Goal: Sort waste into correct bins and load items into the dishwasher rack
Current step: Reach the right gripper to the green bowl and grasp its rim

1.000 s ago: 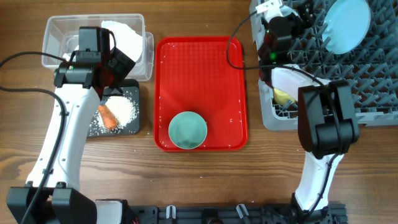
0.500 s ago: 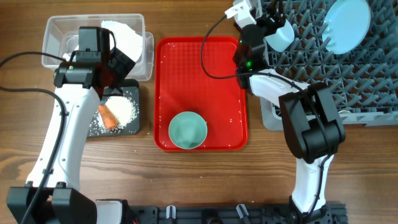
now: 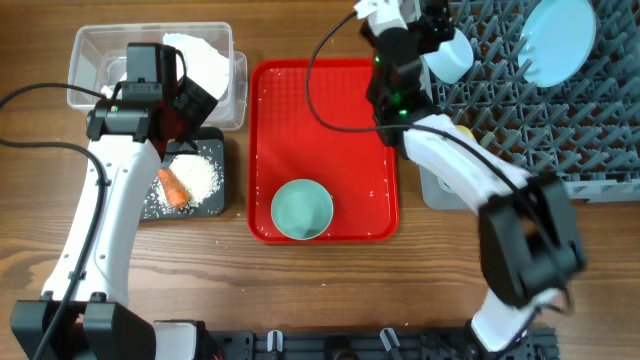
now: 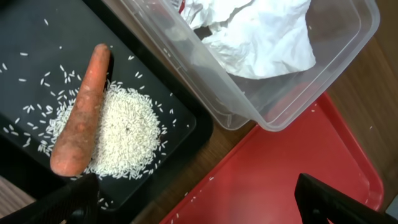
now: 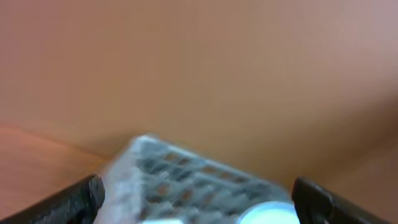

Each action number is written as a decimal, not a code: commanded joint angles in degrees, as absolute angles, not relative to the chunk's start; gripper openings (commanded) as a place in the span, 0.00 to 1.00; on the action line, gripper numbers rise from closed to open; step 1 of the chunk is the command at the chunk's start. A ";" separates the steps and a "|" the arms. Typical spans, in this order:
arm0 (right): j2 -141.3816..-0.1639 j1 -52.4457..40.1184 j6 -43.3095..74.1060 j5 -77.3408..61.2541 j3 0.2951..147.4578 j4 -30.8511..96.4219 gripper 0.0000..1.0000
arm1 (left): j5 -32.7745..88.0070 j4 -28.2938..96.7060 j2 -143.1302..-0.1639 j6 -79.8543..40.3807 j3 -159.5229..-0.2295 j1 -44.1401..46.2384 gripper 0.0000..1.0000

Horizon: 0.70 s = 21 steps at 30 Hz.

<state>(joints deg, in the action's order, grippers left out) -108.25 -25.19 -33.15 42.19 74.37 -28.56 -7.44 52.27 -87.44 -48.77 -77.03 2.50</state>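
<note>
The pale green bowl (image 3: 302, 209) sits on the red tray (image 3: 320, 110). The light blue plate (image 3: 558, 38) stands in the grey dishwasher rack (image 3: 580, 150), with a bit of the yellow cup (image 3: 462, 129) at the rack's left side. The carrot (image 4: 78, 112) and rice (image 4: 121, 134) lie in the black tray (image 4: 31, 37). The white napkin (image 4: 255, 37) lies in the clear tub (image 4: 261, 115). My left gripper (image 4: 202, 208) is open and empty above the black tray's corner. My right gripper (image 5: 199, 208) is open and empty, raised by the rack's top left corner (image 3: 425, 25).
A pale round dish (image 3: 452, 55) sits at the rack's left end beside my right wrist. Stray rice grains dot the red tray's surface. The right wrist view is blurred and shows the rack (image 5: 186, 180) against bare wood.
My right arm has swung left and back, from the rack's far left corner to the red tray's far right corner. My left arm has not moved.
</note>
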 commanded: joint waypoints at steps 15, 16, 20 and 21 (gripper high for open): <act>-85.67 -26.00 2.87 -24.93 69.36 36.16 1.00 | -7.55 52.18 -87.92 -49.34 -76.82 2.39 1.00; -87.02 -26.04 2.44 -24.97 68.42 36.14 1.00 | -7.55 52.18 -87.92 -49.32 -76.82 2.39 1.00; -94.45 -27.22 -0.05 -25.98 66.81 36.27 0.98 | -7.55 52.18 -87.92 -49.32 -76.82 2.39 1.00; -96.27 -27.75 -0.19 -25.98 66.78 36.18 0.98 | -7.55 52.18 -87.92 -49.34 -76.82 2.39 1.00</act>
